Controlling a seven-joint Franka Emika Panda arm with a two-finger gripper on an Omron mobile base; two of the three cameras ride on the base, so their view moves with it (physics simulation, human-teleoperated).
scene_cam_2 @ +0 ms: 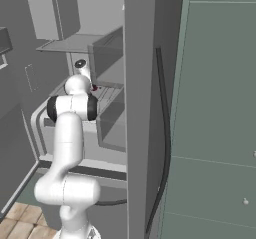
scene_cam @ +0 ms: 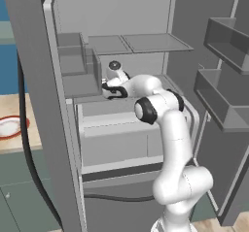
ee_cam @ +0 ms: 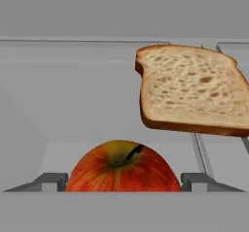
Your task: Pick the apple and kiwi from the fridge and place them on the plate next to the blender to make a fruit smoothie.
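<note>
Apple [ee_cam: 122,167] grab in progress inside fridge [scene_cam: 146,41]: fingers [ee_cam: 48,181] spread wide, flanking it, holding nothing. Next: close, then lift clear of bread slice [ee_cam: 192,90].

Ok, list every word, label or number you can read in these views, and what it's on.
None can be read. The apple and the bread slice on the fridge shelf are unmarked, the gripper bears no label, and the plate has only its plain red rim.

Arm [scene_cam: 168,129] reaching forward; pincer [ee_cam: 124,182] fingers spread.
</note>
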